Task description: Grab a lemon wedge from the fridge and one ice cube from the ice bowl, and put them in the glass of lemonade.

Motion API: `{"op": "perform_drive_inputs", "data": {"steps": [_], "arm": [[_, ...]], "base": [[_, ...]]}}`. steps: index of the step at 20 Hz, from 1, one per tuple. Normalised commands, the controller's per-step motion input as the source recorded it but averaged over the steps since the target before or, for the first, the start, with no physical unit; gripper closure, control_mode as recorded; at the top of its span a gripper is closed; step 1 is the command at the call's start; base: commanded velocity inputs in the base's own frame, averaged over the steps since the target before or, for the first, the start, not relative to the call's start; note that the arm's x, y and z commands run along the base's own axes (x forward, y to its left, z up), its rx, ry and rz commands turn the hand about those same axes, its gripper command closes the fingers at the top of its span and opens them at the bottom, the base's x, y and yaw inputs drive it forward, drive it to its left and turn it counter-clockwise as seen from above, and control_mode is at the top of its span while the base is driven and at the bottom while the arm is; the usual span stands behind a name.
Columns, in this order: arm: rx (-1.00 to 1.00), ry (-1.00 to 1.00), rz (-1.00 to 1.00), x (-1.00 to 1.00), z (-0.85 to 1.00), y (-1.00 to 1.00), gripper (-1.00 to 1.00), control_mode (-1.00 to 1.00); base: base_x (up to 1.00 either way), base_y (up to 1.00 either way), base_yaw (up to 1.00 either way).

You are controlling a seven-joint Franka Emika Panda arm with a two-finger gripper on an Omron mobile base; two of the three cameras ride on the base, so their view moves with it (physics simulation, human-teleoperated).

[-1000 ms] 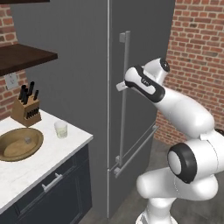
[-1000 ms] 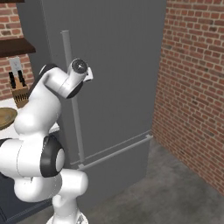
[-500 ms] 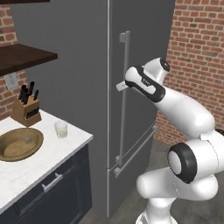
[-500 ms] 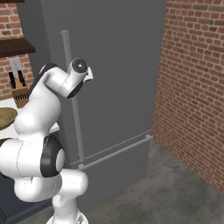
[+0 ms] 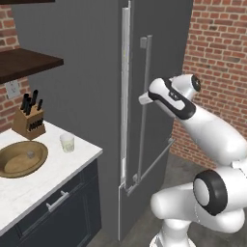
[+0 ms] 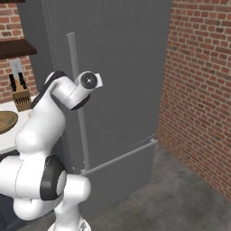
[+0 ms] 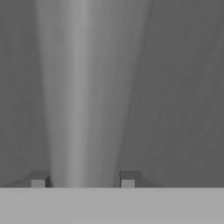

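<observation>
My gripper is shut on the fridge's long vertical bar handle, about halfway up it. In the hand view the pale handle runs between the two fingertips, which touch its sides. The dark grey fridge stands behind the arm, and a pale strip shows along its door edge, so the door is slightly ajar. The lemon wedge is hidden inside. On the white counter sit the glass of lemonade and the wooden ice bowl, with an ice cube in it.
A knife block stands at the back of the counter under a dark shelf. A brick wall closes the space to the right of the fridge. Dark cabinet fronts run below the counter.
The jaws have closed from wide open onto the handle. The door edge has come out a little from the fridge body, and the handle and hand have shifted slightly with it.
</observation>
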Motion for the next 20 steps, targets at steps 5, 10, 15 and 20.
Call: {"op": "perform_drive_inputs", "data": {"steps": [5, 10, 15, 20], "arm": [[0.02, -0.05, -0.06, -0.04, 0.11, -0.98, 1.0, -1.0], [0.03, 0.0, -0.07, -0.04, 0.11, -1.0, 1.0, -1.0], [0.07, -0.03, -0.09, -0.38, 0.09, -1.0, 1.0, -1.0], [0.13, -0.3, -0.05, -0.81, -0.1, -1.0, 1.0, -1.0]], "base": [[0.0, 0.0, 0.0], [0.0, 0.0, 0.0], [0.0, 0.0, 0.0], [0.0, 0.0, 0.0]]}}
